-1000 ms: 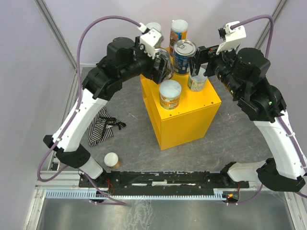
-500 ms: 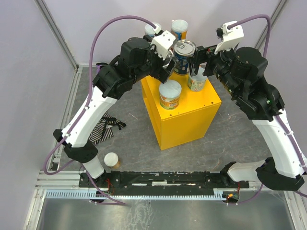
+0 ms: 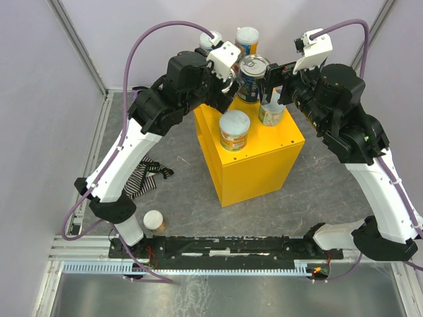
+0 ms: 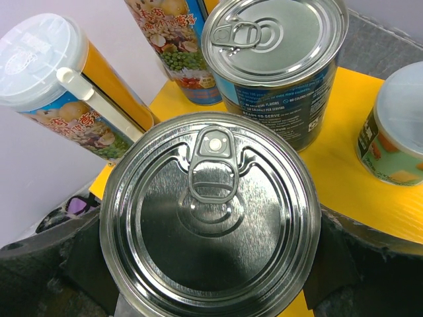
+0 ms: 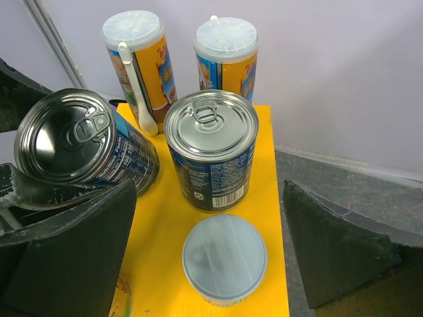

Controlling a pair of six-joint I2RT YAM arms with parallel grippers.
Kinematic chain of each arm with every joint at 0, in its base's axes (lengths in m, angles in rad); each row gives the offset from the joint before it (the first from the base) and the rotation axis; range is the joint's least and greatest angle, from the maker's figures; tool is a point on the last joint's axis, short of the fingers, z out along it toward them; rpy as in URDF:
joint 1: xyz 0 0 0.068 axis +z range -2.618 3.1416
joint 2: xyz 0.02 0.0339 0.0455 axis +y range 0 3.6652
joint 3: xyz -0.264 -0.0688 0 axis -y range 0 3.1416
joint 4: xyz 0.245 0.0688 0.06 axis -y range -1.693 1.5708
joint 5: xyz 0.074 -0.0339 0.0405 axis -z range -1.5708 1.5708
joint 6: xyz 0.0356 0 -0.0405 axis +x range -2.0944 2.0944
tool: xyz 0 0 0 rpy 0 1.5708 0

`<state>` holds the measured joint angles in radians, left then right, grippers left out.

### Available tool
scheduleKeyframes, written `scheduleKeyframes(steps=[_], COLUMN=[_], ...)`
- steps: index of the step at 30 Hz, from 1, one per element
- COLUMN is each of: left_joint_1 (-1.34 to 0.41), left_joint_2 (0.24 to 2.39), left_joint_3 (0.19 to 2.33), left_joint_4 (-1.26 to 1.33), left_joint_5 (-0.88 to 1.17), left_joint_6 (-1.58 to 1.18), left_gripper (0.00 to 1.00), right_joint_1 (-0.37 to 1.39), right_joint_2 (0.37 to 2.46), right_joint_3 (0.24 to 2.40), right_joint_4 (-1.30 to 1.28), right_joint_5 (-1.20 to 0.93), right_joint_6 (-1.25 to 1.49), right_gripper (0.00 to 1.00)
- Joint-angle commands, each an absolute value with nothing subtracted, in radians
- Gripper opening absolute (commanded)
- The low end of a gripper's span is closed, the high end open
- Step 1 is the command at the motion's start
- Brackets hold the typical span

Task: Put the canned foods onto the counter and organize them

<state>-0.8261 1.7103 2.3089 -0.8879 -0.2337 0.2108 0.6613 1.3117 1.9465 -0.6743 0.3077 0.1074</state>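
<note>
My left gripper point(image 3: 228, 84) is shut on a blue-labelled silver-topped tin point(image 4: 210, 211) and holds it tilted over the back left of the yellow counter point(image 3: 254, 168). A second blue tin point(image 3: 254, 76) stands upright beside it. Two tall colourful tubes point(image 3: 247, 39) point(image 3: 210, 41) stand at the counter's back edge. A short orange tub point(image 3: 234, 130) stands near the counter's front. My right gripper point(image 5: 211, 257) is open, with its fingers point(image 5: 73, 251) wide on either side of a short pale-lidded tub point(image 5: 225, 259) and not touching it. Another small tub point(image 3: 154, 220) stands on the floor.
The striped black-and-white cloth point(image 3: 139, 178) lies on the grey floor left of the counter. Purple walls close in the back and sides. A metal rail point(image 3: 218, 247) with the arm bases runs along the near edge.
My left arm has moved the tin only slightly, over the counter's back left corner. My right gripper has stayed above the short tub.
</note>
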Motion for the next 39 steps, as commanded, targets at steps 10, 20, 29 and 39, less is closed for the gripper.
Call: scheduleKeyframes(steps=[10, 20, 29, 39], left_joint_1=[-0.825, -0.816, -0.808, -0.789], left_joint_2=[1.711, 1.711, 1.678, 1.668], left_joint_3=[2.391, 2.389, 2.345, 2.335], left_joint_4=[-0.750, -0.750, -0.712, -0.697], left_joint_5=[-0.288, -0.307, -0.343, -0.258], left_joint_6=[0.193, 0.154, 0.136, 0.103], left_gripper=[0.40, 0.69, 0.83, 0.99], right_joint_1=[0.663, 0.663, 0.663, 0.663], right_joint_2=[1.327, 1.327, 1.327, 1.321], right_joint_3=[1.979, 1.978, 1.987, 1.984], right_joint_4=[-0.654, -0.665, -0.672, -0.677], right_joint_5=[0.293, 0.285, 0.275, 0.266], right_joint_6=[0.096, 0.096, 0.104, 0.111], right_gripper=[0.99, 0.99, 0.99, 0.99])
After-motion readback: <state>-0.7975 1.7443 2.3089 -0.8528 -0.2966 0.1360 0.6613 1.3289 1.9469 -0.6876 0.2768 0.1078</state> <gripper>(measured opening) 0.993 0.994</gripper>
